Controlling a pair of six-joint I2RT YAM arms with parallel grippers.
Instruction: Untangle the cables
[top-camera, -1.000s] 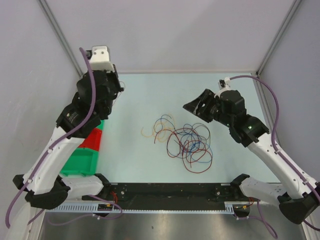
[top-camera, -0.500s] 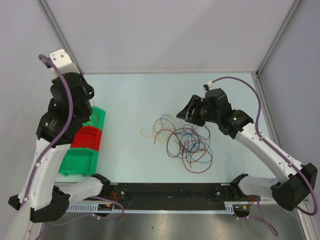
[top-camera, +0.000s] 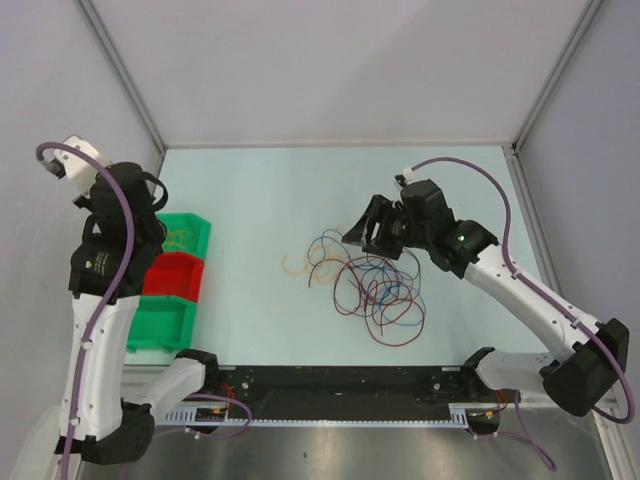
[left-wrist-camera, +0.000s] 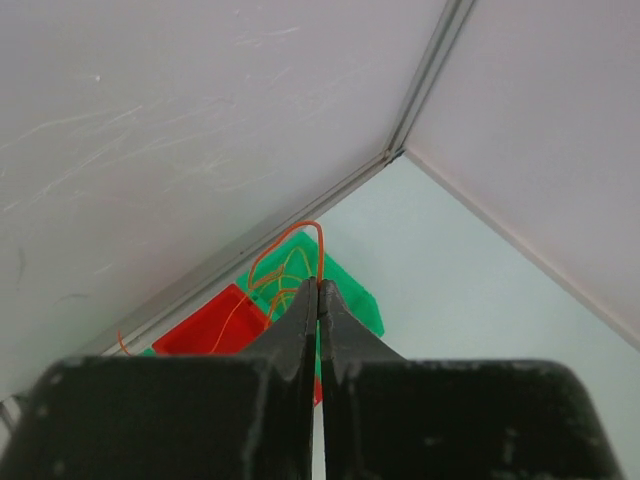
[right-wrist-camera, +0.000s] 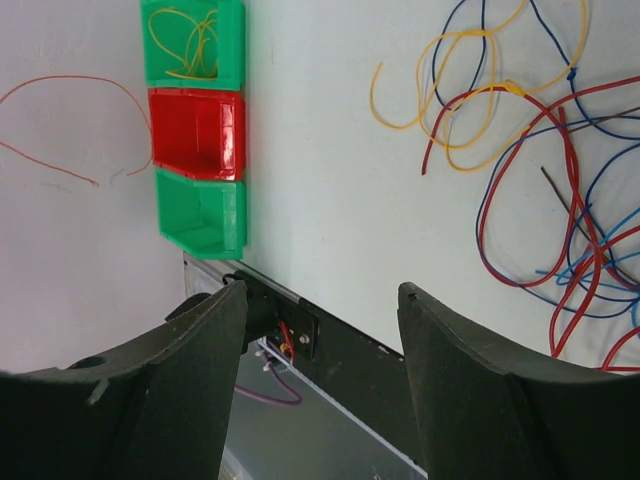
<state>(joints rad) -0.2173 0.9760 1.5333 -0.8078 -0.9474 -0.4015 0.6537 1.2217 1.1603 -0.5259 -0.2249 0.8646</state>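
A tangle of thin red, maroon, blue and purple cables (top-camera: 378, 285) lies mid-table, with an orange-yellow cable (top-camera: 298, 263) at its left edge. My right gripper (top-camera: 362, 232) is open and empty, just above the tangle's far edge. In the right wrist view (right-wrist-camera: 320, 300) the cables (right-wrist-camera: 540, 150) lie at the upper right, beyond the fingers. My left gripper (top-camera: 158, 190) is raised over the far green bin. In the left wrist view (left-wrist-camera: 318, 285) it is shut on a thin orange cable (left-wrist-camera: 290, 235) that loops out past the tips.
Three bins stand in a row at the table's left edge: green (top-camera: 195, 232) with yellow wires inside, red (top-camera: 178, 275), green (top-camera: 160, 320). They also show in the right wrist view (right-wrist-camera: 195, 130). Walls close the back and sides. A black rail (top-camera: 340, 385) runs along the near edge.
My left arm has swung left from the table's back to over the bins, still holding the orange cable. My right gripper has moved left and a little nearer the tangle.
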